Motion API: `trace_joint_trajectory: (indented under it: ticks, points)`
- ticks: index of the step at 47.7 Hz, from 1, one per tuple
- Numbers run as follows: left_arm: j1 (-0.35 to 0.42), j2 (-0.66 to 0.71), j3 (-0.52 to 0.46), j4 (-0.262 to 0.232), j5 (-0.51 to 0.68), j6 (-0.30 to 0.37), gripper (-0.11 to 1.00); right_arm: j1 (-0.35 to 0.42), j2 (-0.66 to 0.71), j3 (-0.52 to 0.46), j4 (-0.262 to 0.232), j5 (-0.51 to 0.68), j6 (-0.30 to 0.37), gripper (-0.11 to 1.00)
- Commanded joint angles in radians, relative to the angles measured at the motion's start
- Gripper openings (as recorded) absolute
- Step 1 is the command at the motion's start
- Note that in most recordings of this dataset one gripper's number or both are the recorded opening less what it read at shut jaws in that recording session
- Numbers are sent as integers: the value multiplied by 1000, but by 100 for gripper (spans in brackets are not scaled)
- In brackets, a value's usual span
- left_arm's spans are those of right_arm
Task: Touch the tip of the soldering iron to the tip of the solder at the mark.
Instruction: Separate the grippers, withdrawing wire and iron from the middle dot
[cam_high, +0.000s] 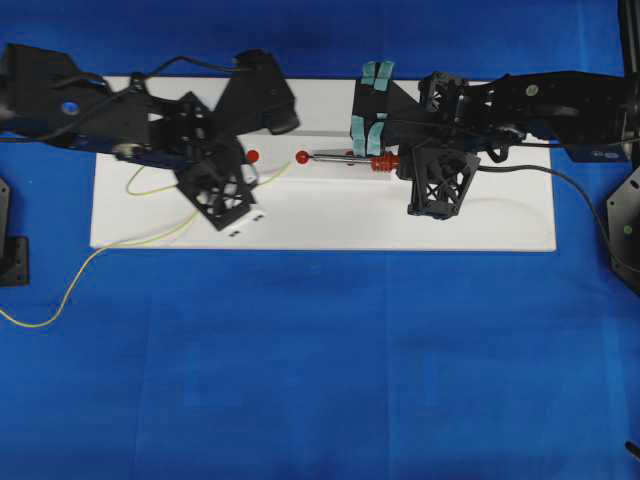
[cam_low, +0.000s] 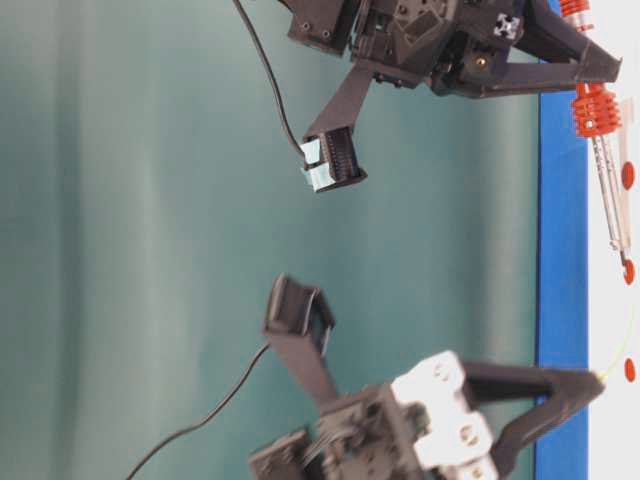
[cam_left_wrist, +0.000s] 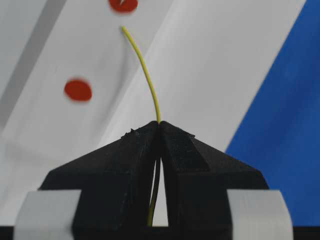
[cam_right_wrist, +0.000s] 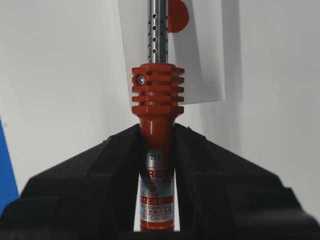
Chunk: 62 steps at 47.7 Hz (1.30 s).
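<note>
**Iron and solder held, tips apart**

Left hand pinches the solder, its free tip pointing toward a red mark. Right hand clamps the iron by its handle, its tip seemingly at another mark.

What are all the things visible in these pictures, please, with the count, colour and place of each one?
slim soldering iron with silver metal shaft and red-orange ribbed handle: 1, silver and red-orange, lying along the board, handle in the right gripper.
thin yellow solder wire: 1, yellow, trailing off the board's left side, end in the left gripper.
round red marks: 3 in the overhead view, red, on the board between the grippers.
flat white board: 1, white, on the blue cloth.
blue cloth: 1, blue, under everything.
left gripper: 1, black, shut on the wire.
right gripper: 1, black, shut on the handle.
</note>
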Motion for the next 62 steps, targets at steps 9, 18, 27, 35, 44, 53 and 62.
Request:
trace_joint_trajectory:
  ticks: [9, 18, 27, 35, 44, 53, 62]
  points:
    - [-31, -186, 87, 2, 18, -12, 2, 2, -11, -23, -2, -3, 2, 8]
    - [-58, -282, 152, 2, 9, -18, 2, 2, -11, -21, -3, -3, 0, 8]
    - [-60, -298, 166, 0, -26, -41, 2, 2, -12, -21, -5, -6, 2, 8]
    - [-60, -298, 167, 0, -26, -43, 2, 2, -43, 3, -3, -5, 2, 8]
    - [-64, -301, 172, 2, -26, -46, 2, 2, -126, 60, -5, -6, 3, 8]
    - [-64, -296, 166, 2, -31, -46, 2, 0, -232, 146, -5, -8, 8, 8]
    - [-66, -293, 163, 2, -32, -46, 2, 2, -345, 244, -5, -3, 44, 8]
